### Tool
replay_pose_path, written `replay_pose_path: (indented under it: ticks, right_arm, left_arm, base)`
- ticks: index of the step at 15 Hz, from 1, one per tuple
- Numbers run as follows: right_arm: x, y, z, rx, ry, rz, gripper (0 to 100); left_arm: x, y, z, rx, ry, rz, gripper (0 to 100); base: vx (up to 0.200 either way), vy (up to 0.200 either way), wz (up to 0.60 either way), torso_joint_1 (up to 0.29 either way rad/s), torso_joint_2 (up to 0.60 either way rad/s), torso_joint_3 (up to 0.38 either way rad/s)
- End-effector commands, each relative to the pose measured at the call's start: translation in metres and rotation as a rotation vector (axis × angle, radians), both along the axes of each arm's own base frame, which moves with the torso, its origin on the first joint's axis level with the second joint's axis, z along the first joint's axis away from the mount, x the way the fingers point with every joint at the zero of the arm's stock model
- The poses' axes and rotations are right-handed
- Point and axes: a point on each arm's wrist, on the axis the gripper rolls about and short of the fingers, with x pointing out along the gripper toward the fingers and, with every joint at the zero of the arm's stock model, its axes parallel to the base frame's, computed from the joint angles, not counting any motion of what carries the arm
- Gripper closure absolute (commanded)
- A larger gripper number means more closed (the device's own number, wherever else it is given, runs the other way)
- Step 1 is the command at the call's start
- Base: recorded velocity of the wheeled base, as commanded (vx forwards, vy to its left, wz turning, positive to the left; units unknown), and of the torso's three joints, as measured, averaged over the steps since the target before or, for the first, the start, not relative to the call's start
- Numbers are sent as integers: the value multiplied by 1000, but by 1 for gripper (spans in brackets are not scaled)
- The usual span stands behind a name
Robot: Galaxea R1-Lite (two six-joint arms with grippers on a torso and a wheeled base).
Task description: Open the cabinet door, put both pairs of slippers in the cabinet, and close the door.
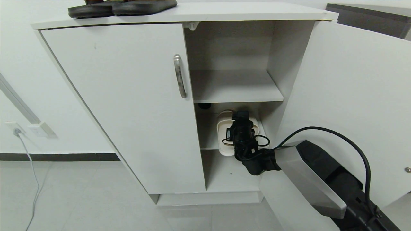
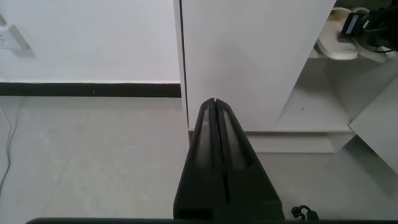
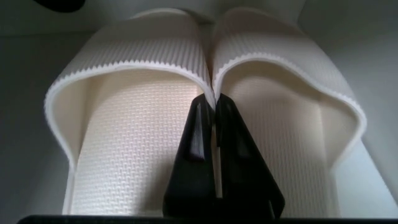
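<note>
While the right door (image 1: 353, 96) of the cabinet (image 1: 224, 12) stands wide open, the right pincer (image 3: 215, 99) clamps the white slippers (image 3: 124, 143) on its second shelf (image 1: 207, 141), heels at the front edge. Black slippers (image 1: 128, 8) lie atop the cabinet, and the left pincer (image 2: 215, 102) is clenched.

My right pincer (image 3: 214, 102) is black against the cream slippers (image 3: 130, 149), whose surface carries a fine woven ribbing. The cabinet (image 1: 122, 102) is plain white, its handle (image 1: 179, 77) silver; the other slippers (image 1: 122, 8) are black.
</note>
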Motion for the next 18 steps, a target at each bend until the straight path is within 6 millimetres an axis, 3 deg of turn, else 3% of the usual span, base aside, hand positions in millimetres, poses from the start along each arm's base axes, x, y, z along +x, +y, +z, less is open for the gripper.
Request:
replay_pose_path:
  ticks: [1, 6, 7, 14, 18]
  right_arm:
    - [0, 0, -2, -2, 3, -1, 100]
    - [2, -1, -11, -15, 16, -4, 100]
    - [2, -1, -11, -15, 16, -4, 0]
    - [-2, 1, -11, -35, 22, -5, 0]
    - [-24, 2, 2, -36, 19, 17, 0]
  left_arm:
    - [0, 0, 0, -1, 0, 0, 100]
    - [0, 1, 0, 1, -1, 25, 100]
    - [0, 1, 0, 1, -1, 26, 100]
    - [0, 1, 0, 1, -1, 26, 100]
    - [0, 1, 0, 1, -1, 25, 100]
  base:
    - [0, 0, 0, 0, 0, 0]
    - [0, 0, 0, 0, 0, 0]
    - [0, 0, 0, 0, 0, 0]
    - [0, 0, 0, 0, 0, 0]
    - [0, 0, 0, 0, 0, 0]
